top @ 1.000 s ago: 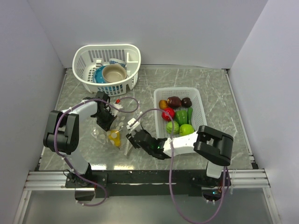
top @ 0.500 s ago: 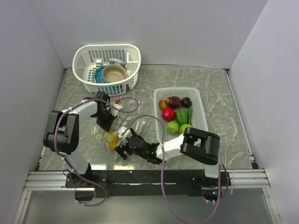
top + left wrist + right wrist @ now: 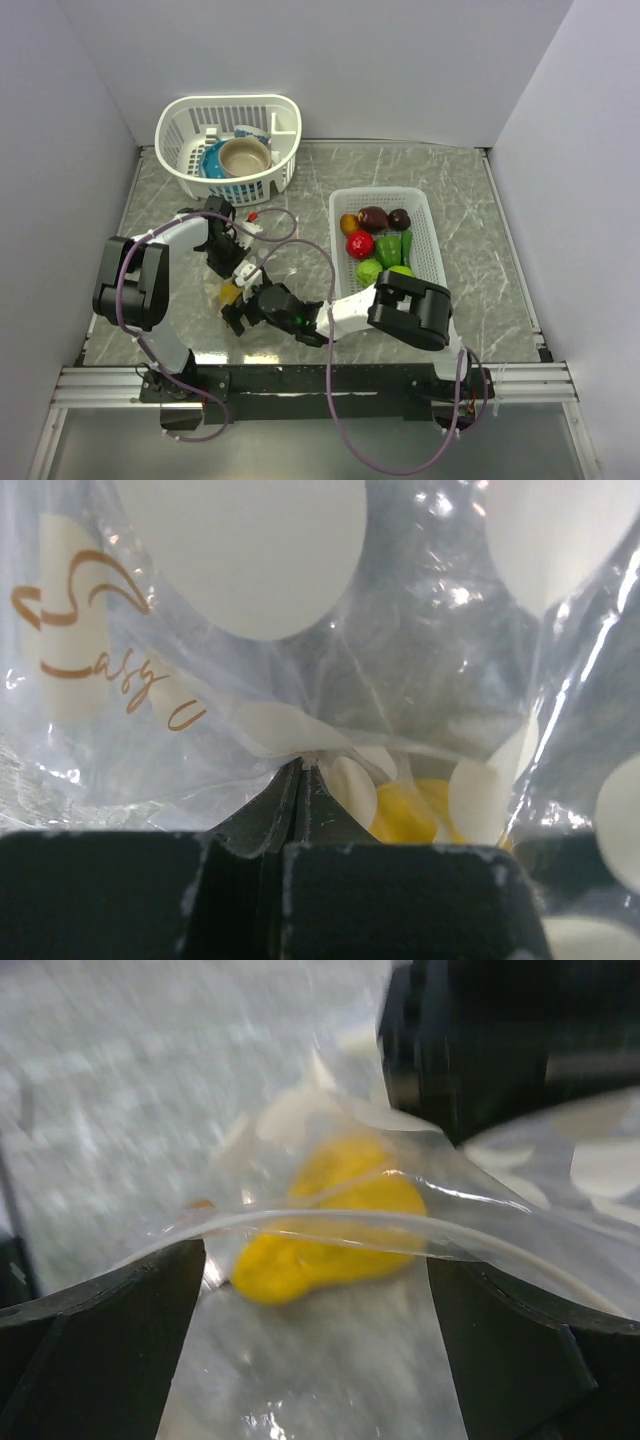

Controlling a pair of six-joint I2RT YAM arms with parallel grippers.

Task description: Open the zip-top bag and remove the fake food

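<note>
One zip-top bag (image 3: 420, 660), one yellow piece (image 3: 330, 1225) inside; one mesh tray (image 3: 385, 190) with two maroon pieces (image 3: 372, 217), two lime-green pieces (image 3: 370, 271), one red piece (image 3: 360, 244), one orange piece (image 3: 348, 222); one white basket (image 3: 228, 100).

Above the aluminium rail (image 3: 300, 385), the left arm (image 3: 128, 285) and right arm (image 3: 415, 312) match: chunky black joints with white shells between. Purple cables (image 3: 332, 395) loop off both and run down past the rail. Close up, the right fingers (image 3: 95, 1340) are blocky matte black; the left fingers (image 3: 120, 890) are black too, flecked pale.
</note>
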